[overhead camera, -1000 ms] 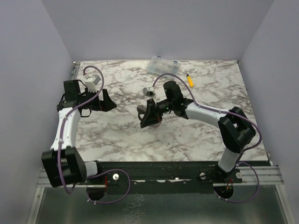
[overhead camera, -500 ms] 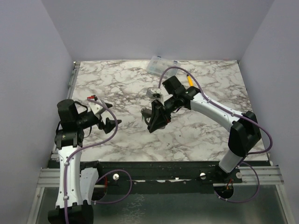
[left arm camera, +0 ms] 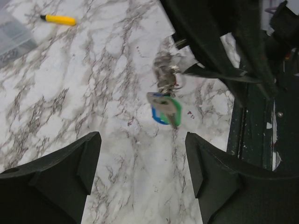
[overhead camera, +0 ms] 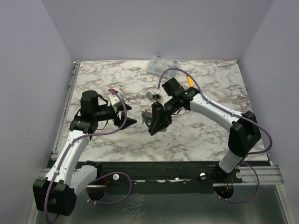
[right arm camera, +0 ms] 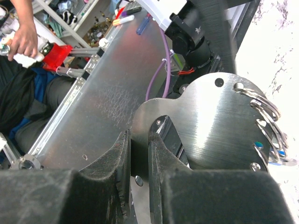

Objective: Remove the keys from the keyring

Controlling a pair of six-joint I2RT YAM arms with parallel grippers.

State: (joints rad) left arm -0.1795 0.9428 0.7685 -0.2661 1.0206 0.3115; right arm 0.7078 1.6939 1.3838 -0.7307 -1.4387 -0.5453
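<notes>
Left arm (overhead camera: 70,149) has swung in from the left side of the bench (overhead camera: 117,84) to the middle within the last second. The right arm (overhead camera: 215,109) barely moved over the last half second and is holding station. The left tool (overhead camera: 131,115) now faces the right tool (overhead camera: 156,122) across a small gap, near it but not touching. In the left wrist view its fingers are spread wide with nothing between them, so it's released, though they look to be starting to narrow. The right tool is clenched on the keyring (right arm camera: 215,126), fingers pinching the edge of the flat silver plate, which is held up off the bench. Split rings are stacked along the plate's far edge. The clear compartment box (overhead camera: 162,65) at the back hasn't moved. The keys (left arm camera: 164,108) hang under the ring; I can make out one green head and one blue one, dangling free straight ahead of the left fingers. I can't see a red one anywhere. The yellow screwdriver (overhead camera: 189,80) lies alone on the bench just right of the box, well apart from the ring, same spot as before. My take: the approach is done and the next step is the pinch on a hanging key. The keys swing and overlap, so there's a risk of grabbing two heads at once or nipping a split ring instead.
</notes>
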